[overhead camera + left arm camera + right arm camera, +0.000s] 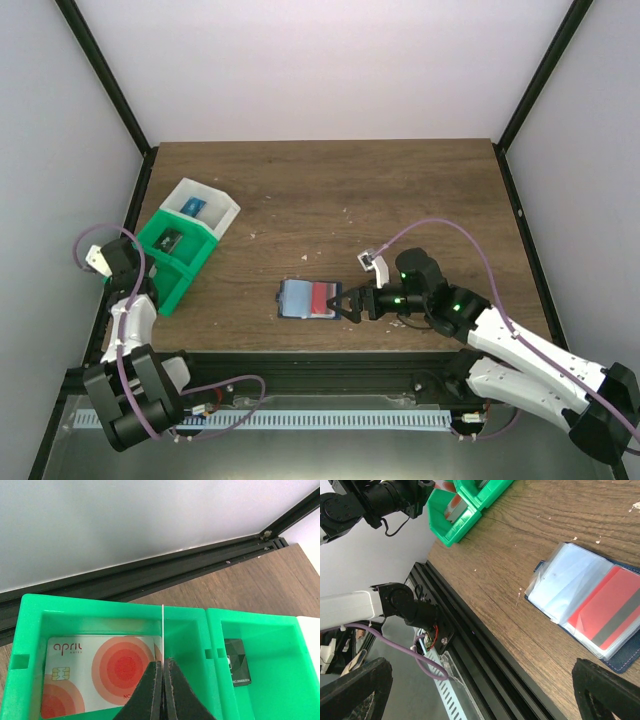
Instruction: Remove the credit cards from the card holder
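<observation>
The card holder (pixel 308 299) lies open near the table's front edge, its clear sleeves up. One sleeve holds a red card with a grey stripe (pixel 610 612). My right gripper (pixel 346 303) hovers at the holder's right edge, open, with nothing between its fingers (pixel 355 690). My left gripper (pixel 163 663) is shut on a credit card (pixel 163 630), seen edge-on as a thin white line above the green bin (pixel 190 630). Another credit card (pixel 100 672), pale with red-orange rings, lies flat in that bin's compartment below.
The green bin (pixel 185 250) stands at the table's left edge, with a dark card (pixel 237 662) in its rear compartment. A white bin (pixel 205 205) joined behind it holds a blue item. A black rail (pixel 485 655) runs along the front edge.
</observation>
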Controlling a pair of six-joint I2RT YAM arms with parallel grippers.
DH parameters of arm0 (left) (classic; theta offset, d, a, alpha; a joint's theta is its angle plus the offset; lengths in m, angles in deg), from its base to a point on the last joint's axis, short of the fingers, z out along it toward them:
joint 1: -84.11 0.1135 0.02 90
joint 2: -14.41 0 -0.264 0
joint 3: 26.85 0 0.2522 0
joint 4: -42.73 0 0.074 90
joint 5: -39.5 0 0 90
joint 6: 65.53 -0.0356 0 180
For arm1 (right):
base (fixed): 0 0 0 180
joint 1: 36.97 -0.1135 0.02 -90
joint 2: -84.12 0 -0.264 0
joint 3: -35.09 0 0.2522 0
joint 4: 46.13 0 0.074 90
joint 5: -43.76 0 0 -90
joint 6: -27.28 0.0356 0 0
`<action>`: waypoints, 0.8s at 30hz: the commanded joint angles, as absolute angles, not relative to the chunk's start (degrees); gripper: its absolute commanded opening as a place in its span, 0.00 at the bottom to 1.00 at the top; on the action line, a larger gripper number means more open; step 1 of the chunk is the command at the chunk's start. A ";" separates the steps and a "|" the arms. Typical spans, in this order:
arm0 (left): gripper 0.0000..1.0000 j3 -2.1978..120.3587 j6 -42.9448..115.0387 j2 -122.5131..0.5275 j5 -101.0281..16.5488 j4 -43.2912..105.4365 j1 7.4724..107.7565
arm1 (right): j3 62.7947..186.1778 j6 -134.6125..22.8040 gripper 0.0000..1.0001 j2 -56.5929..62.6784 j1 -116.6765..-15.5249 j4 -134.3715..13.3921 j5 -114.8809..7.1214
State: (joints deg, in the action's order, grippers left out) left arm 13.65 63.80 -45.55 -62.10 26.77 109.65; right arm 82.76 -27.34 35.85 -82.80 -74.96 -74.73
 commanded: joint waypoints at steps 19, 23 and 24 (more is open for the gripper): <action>0.10 14.45 63.41 -48.99 -65.33 26.65 110.10 | 82.72 -27.77 1.00 36.45 -82.59 -75.22 -73.63; 0.16 15.15 63.38 -48.96 -65.77 25.89 110.07 | 82.69 -27.24 1.00 35.99 -82.59 -74.20 -74.01; 0.19 15.34 63.38 -48.96 -65.91 25.63 110.11 | 82.62 -27.20 1.00 35.90 -82.59 -74.21 -74.02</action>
State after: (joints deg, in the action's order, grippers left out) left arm 13.33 63.38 -48.87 -64.59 26.34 109.74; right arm 82.74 -27.30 35.79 -82.80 -74.88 -74.45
